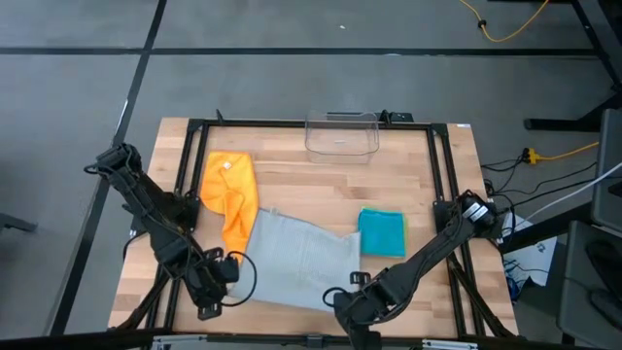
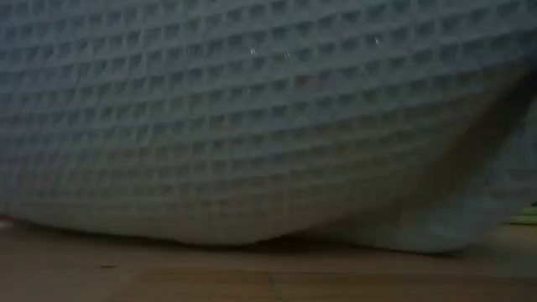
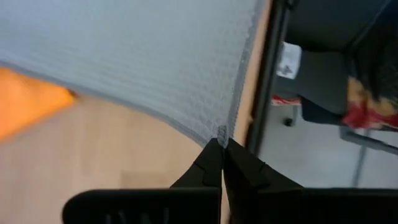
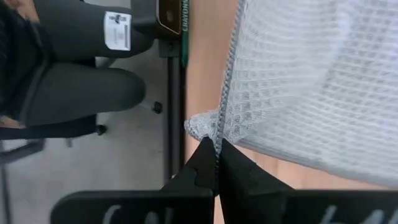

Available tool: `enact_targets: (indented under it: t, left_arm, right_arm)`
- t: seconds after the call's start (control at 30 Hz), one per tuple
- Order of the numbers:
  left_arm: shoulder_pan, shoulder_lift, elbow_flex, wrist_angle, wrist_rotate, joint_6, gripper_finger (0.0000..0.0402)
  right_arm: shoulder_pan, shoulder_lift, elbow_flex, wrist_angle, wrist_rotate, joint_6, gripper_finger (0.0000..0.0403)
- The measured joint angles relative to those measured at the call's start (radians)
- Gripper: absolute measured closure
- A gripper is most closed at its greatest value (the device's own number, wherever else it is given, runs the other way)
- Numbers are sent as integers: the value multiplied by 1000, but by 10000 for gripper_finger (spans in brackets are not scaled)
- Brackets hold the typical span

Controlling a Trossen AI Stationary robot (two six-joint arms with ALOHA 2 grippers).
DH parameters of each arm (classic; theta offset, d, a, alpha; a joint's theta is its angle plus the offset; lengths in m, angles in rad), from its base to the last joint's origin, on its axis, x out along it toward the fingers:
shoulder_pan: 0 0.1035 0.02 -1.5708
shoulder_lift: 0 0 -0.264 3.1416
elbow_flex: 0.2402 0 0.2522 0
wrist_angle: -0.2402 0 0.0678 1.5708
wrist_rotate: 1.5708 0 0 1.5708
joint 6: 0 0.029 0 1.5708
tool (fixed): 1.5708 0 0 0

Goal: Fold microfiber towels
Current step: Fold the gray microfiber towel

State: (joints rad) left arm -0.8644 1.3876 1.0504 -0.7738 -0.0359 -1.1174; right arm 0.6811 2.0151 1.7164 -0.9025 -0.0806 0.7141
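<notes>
From above, we pinch the grey towel's (image 1: 296,261) near corners, left gripper (image 1: 230,272) and right gripper (image 1: 337,297) each clamped on one; the cloth stretches away toward the table's (image 1: 292,175) far edge. At table height, its weave fills most of the view. Both wrist views show fingers closed on hem.

Grey towel (image 1: 292,261) between orange towel (image 1: 231,194) and teal towel (image 1: 381,232), bin (image 1: 341,135) behind

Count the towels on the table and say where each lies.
4: grey towel at the near edge, orange towel to its left, teal towel folded to its right on top of a yellow-green one. More may be hidden.
</notes>
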Motion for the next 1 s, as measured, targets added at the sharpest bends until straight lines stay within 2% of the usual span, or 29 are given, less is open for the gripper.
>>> enact_targets:
  t: [0.33, 0.57, 0.67, 0.87, 1.0]
  left_arm:
    - [138, 0, 0, -142, -176, 162, 402]
    - [270, 0, 0, -207, -323, 319, 402]
    - [326, 0, 0, -207, -350, 406, 401]
    - [439, 0, 0, -207, -372, 540, 401]
    - [501, 0, 0, -208, -375, 553, 401]
  right_arm:
    - [-82, 0, 0, -283, 195, 68, 400]
    - [-158, 0, 0, -374, 314, 44, 400]
    - [-187, 0, 0, -416, 368, 39, 400]
    - [-240, -1, -17, -482, 375, 2, 400]
    - [-257, -2, -60, -465, 379, -66, 390]
